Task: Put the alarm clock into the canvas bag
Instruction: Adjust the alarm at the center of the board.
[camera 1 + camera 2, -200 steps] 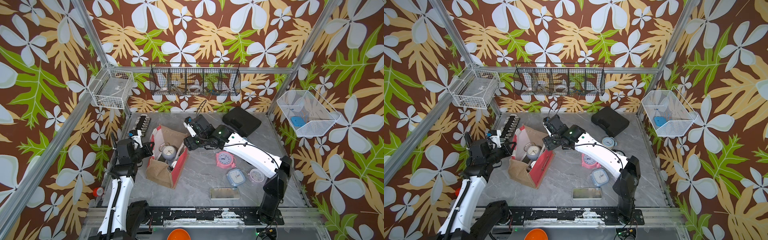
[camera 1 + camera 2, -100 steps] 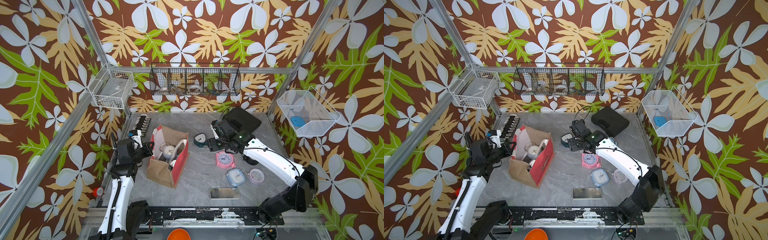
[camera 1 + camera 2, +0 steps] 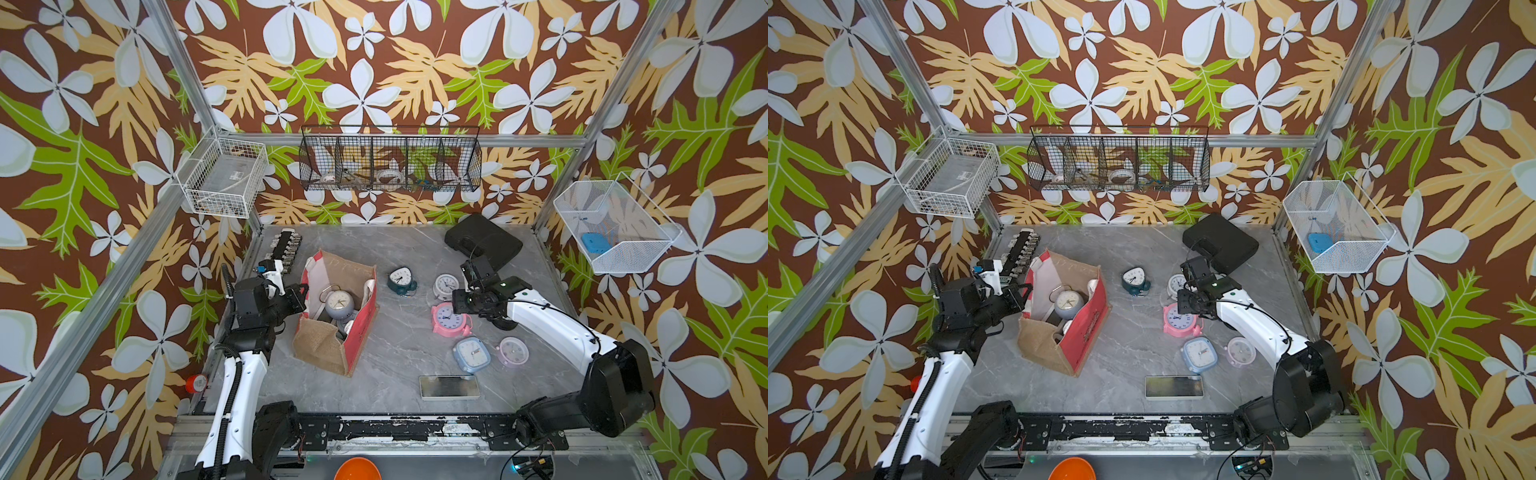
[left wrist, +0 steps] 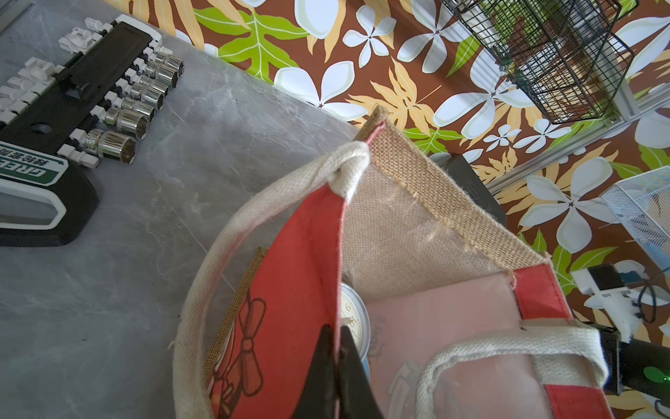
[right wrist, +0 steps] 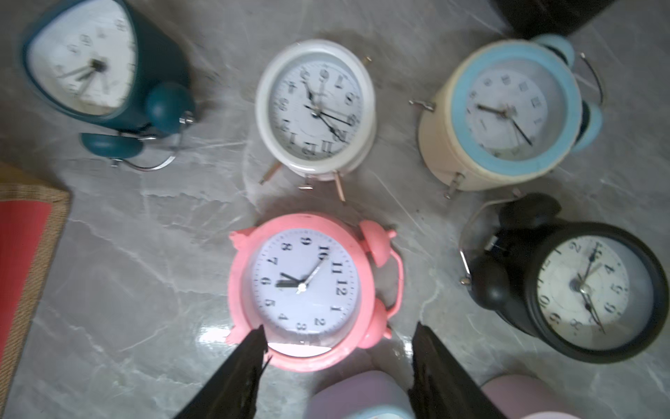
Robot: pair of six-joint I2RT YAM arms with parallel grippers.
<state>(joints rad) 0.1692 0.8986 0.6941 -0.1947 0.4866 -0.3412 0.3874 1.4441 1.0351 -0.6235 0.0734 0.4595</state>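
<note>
The canvas bag [image 3: 320, 345] is standing open on the left part of the grey worktop [image 3: 399, 365], with its red panel facing right in both top views. A grey alarm clock [image 3: 338, 301] is lying inside it, face up. The left end effector [image 3: 301, 293] is reaching in from the left and pinching the rim of the bag's left red panel; in the left wrist view its fingers [image 4: 322, 362] are pressing together on that red edge beside a white rope handle [image 4: 203, 290].

To the right of the bag, the pink alarm clock [image 3: 448, 319] is lying face up on the worktop. The right end effector [image 3: 457, 301] is hanging over its far edge with its fingers [image 5: 232, 377] spread wide, gripping nothing.

A dark teal clock [image 3: 401, 280] and a white clock [image 3: 446, 285] are sitting just beyond the pink one. A blue square clock [image 3: 471, 353] and a lilac round clock [image 3: 514, 351] are lying nearer.
</note>
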